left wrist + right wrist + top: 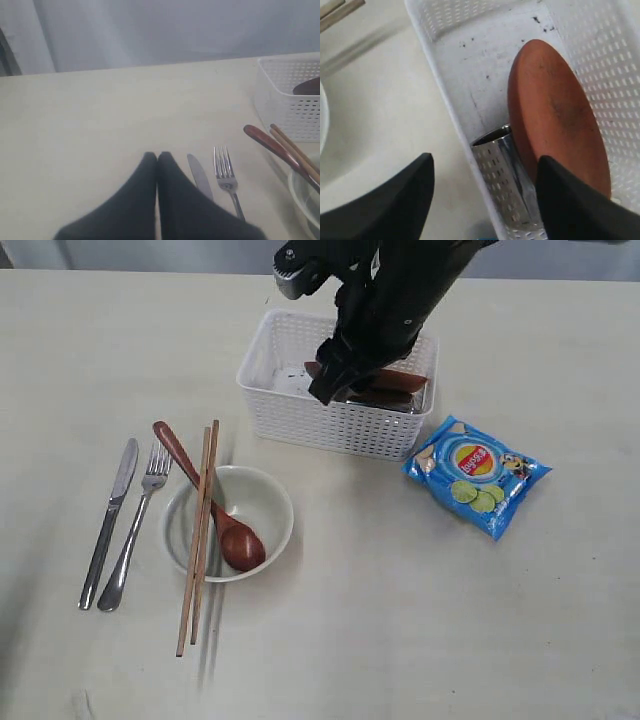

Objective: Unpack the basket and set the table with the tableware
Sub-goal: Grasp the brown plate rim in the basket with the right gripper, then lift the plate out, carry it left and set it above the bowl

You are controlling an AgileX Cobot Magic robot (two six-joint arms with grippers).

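Right pincer [485,159] spread wide above the pale cream wood-grained table [380,100], at the white perforated plastic basket [600,65] — one finger outside its wall, the other over the reddish-brown round plate [550,110] leaning tilted inside. Small shiny steel cup [502,175] sits just beside the plate, between the fingers. Left pincer [157,159] pressed together, holding nothing.

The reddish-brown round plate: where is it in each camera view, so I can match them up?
Exterior view: reddish-brown round plate in the white perforated plastic basket, upper middle, partly hidden.
Left wrist view: just a dark sliver inside the basket, beyond the steel fork.
Right wrist view: large, on edge along the basket wall beside the steel cup.
Shared landmark: that basket.
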